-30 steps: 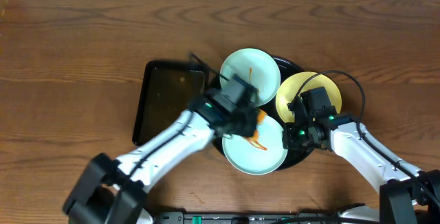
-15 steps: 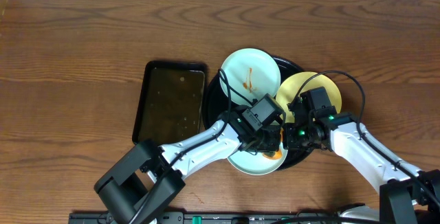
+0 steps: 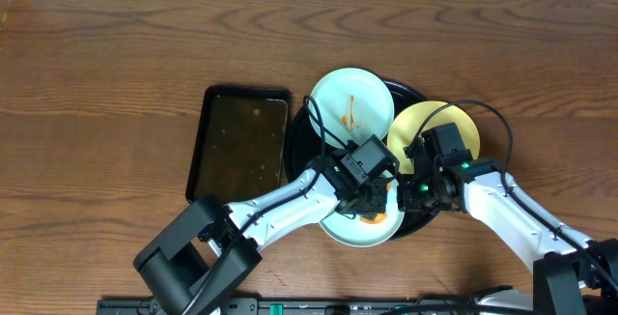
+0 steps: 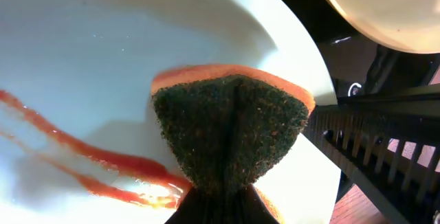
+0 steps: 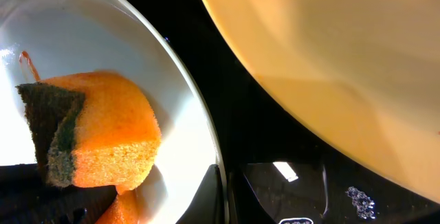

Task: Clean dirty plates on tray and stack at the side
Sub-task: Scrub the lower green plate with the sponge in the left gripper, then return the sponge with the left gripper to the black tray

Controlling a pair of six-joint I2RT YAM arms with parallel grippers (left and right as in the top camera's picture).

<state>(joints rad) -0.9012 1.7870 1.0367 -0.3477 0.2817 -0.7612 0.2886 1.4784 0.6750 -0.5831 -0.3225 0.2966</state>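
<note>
On the round black tray [image 3: 404, 91] lie a sauce-smeared mint plate [image 3: 351, 109] at the back, a yellow plate [image 3: 435, 129] at the right and a near mint plate [image 3: 346, 230]. My left gripper [image 3: 375, 209] is shut on an orange sponge with a dark green scouring face [image 4: 230, 131], pressed on the near plate [image 4: 103, 59] beside red sauce streaks [image 4: 89, 162]. My right gripper [image 3: 410, 196] is shut on that plate's right rim [image 5: 206, 141], one finger on each side [image 5: 223, 189]. The sponge [image 5: 103, 138] shows in the right wrist view too.
A dark rectangular tray [image 3: 238, 146] lies left of the round tray, touching its edge. The yellow plate [image 5: 330, 66] lies close behind my right gripper. The wooden table [image 3: 116, 83] spreads to the left and back.
My left gripper has moved with the sponge a little to the right and toward the plate's near side. In the last half second it shifted only slightly. The right gripper has held still.
</note>
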